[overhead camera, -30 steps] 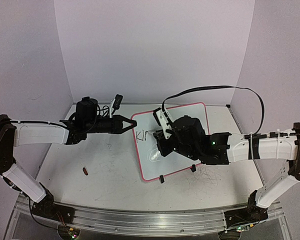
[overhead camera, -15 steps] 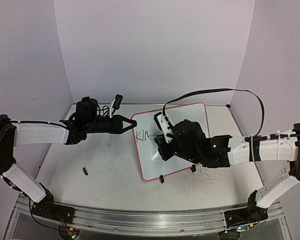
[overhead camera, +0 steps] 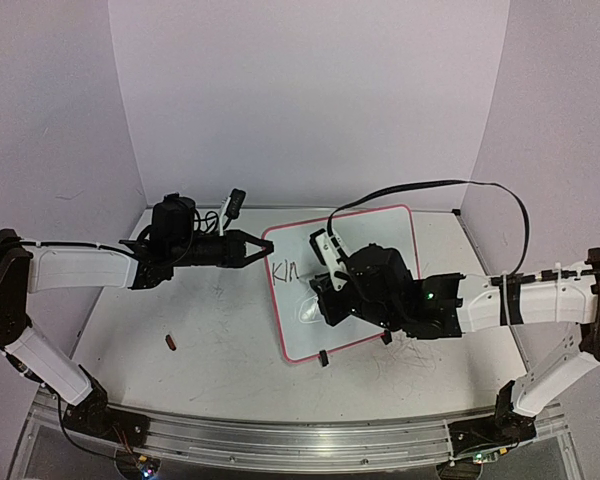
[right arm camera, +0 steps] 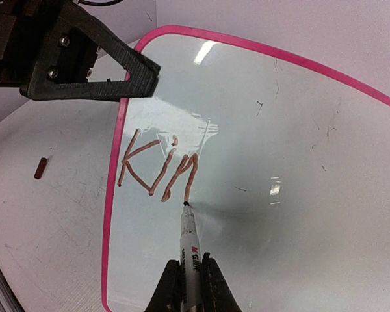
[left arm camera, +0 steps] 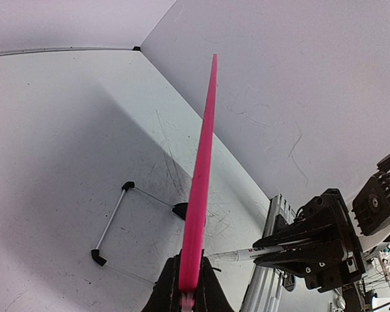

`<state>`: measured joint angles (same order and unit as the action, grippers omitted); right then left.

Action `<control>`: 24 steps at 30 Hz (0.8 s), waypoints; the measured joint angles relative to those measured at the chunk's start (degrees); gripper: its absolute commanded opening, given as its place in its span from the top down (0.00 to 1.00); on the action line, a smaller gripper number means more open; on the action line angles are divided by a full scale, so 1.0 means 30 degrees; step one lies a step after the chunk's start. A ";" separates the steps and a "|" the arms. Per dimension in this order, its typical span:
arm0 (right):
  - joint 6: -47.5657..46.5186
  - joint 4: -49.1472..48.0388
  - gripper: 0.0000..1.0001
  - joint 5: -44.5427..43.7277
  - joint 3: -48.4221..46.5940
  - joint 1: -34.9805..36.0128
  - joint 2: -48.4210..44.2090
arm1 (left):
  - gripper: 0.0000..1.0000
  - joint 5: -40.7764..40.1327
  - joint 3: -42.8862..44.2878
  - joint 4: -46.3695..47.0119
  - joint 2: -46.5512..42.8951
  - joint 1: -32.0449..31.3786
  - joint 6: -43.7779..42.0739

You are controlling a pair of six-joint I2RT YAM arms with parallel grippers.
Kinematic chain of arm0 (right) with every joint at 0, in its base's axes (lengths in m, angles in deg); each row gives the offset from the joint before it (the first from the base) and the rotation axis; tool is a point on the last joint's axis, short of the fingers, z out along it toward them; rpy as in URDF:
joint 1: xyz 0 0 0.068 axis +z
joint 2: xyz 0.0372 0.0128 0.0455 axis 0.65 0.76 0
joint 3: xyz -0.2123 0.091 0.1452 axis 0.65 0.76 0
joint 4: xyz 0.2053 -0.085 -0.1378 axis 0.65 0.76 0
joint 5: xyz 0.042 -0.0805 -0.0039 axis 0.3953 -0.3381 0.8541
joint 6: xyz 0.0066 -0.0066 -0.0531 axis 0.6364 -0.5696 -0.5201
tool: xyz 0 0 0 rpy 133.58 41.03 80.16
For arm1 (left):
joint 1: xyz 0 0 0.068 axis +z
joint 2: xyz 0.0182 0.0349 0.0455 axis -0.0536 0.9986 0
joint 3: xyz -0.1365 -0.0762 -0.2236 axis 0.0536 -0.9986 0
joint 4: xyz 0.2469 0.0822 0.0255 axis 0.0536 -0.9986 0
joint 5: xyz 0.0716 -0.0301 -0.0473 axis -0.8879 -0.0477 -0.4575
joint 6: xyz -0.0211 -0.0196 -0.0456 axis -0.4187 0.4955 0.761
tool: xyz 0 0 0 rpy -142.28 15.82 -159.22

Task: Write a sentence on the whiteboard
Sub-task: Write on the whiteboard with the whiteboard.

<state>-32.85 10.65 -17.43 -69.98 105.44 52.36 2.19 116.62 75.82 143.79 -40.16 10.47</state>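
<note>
Since 1 s ago my right gripper (right arm camera: 191,278) has drifted a little toward the near side over the whiteboard (overhead camera: 380,228), and the sentence (right arm camera: 167,172) has grown from about 2 letters to 3: it now reads "Kin". Judgement: the first word is under way and most of the line is still unwritten, so the task is at an early stage. My right fingers (right arm camera: 172,286) are pressed together on the barrel of the marker (right arm camera: 190,244). Its tip sits on the board at the foot of the last stroke of the "n". My left gripper (left arm camera: 188,281) is pinched shut on the pink rim at the board's left edge near its far corner, steadying it. The board lies skewed at the centre of the table (overhead camera: 210,330), between my 2 arms.
</note>
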 measured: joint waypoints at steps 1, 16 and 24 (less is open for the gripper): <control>-0.0004 0.0004 1.00 0.0050 -0.0001 0.0000 -0.0009 | 1.00 0.0000 0.0000 0.0000 0.0000 0.0000 0.0000; -0.1369 -0.0508 1.00 0.1269 0.0006 -0.1102 -0.2331 | 1.00 -0.0007 0.0000 0.0007 -0.0007 -0.0036 0.0000; -0.1711 -0.0504 1.00 0.2143 0.0013 -0.1107 -0.2143 | 1.00 -0.0079 0.0000 0.0007 -0.0007 -0.0105 0.0007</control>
<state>-37.99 9.14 -11.00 -69.95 102.12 45.93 1.96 116.62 75.84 143.77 -40.47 10.49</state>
